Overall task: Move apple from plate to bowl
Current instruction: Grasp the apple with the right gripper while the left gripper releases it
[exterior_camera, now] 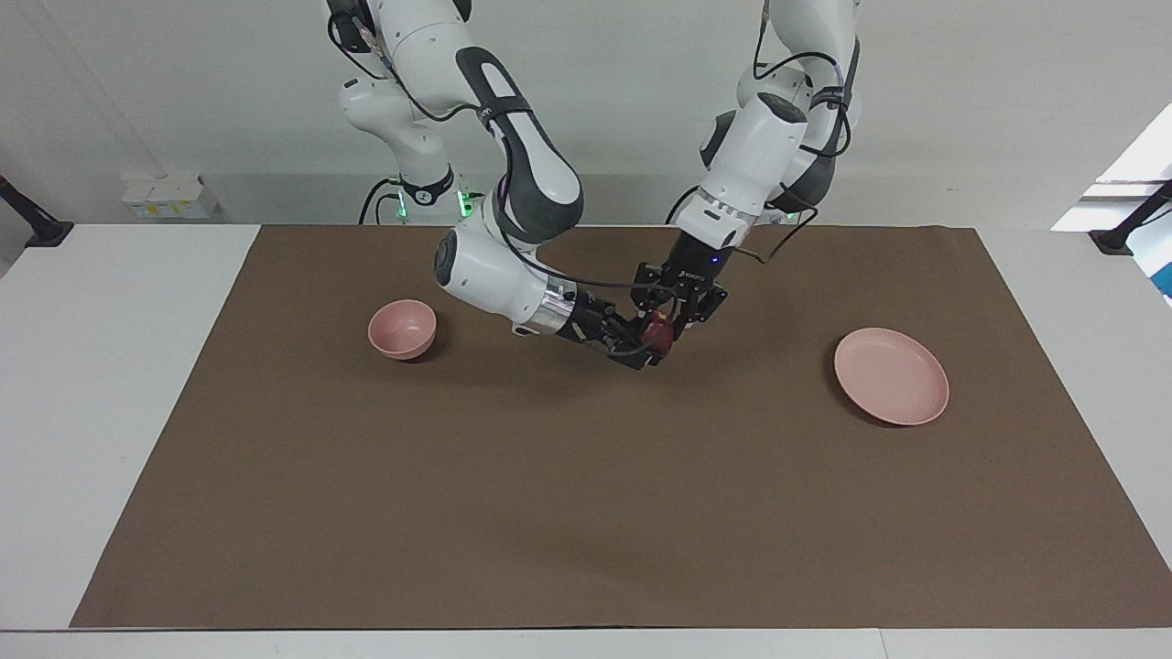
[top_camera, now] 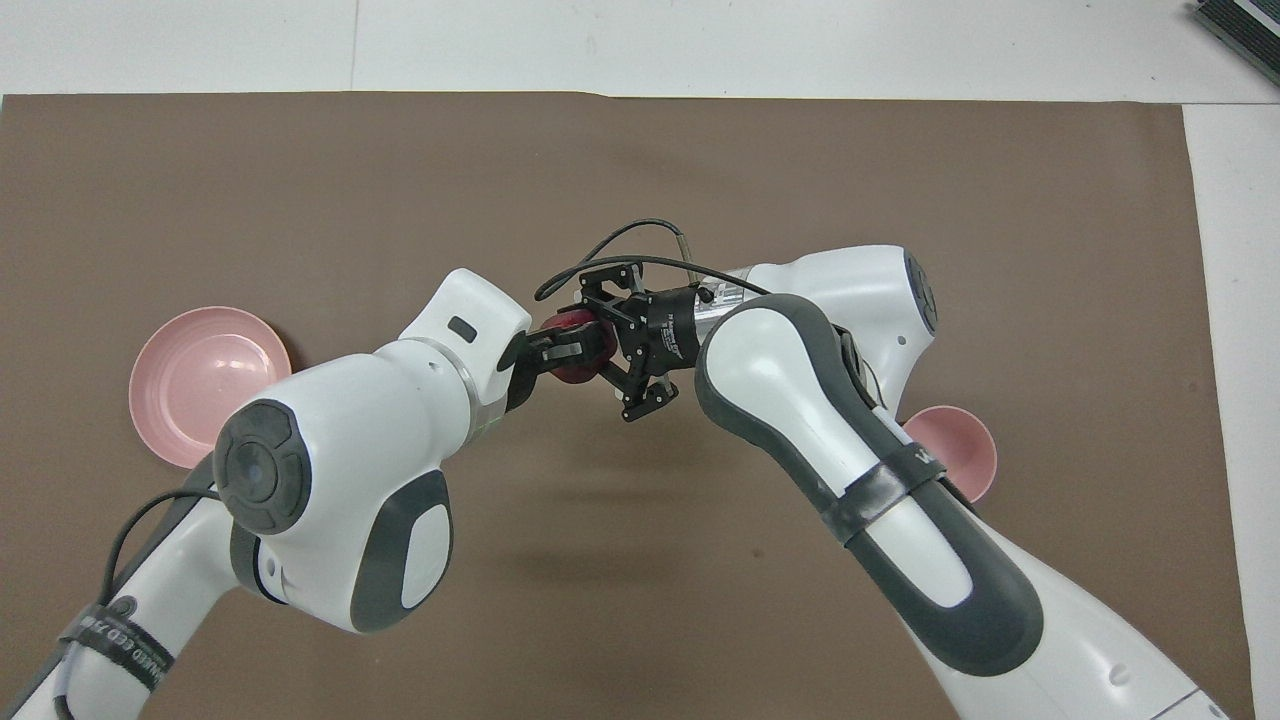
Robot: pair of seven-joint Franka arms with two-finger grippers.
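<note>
Handover mid-table: apple (exterior_camera: 656,335) sits in the air at frame center in the facing view, between bowl (exterior_camera: 402,329) at center-left and plate (exterior_camera: 891,375) at center-right, both empty on the brown mat (exterior_camera: 586,513). Left gripper (exterior_camera: 673,322) has its fingers closed on the apple from above. Right gripper (exterior_camera: 648,348) comes in from the side, fingers around the apple; can't tell if it's clamped.

Probably a robotics lab: plain white walls, brown mat (exterior_camera: 586,513) on white table (exterior_camera: 110,384).
</note>
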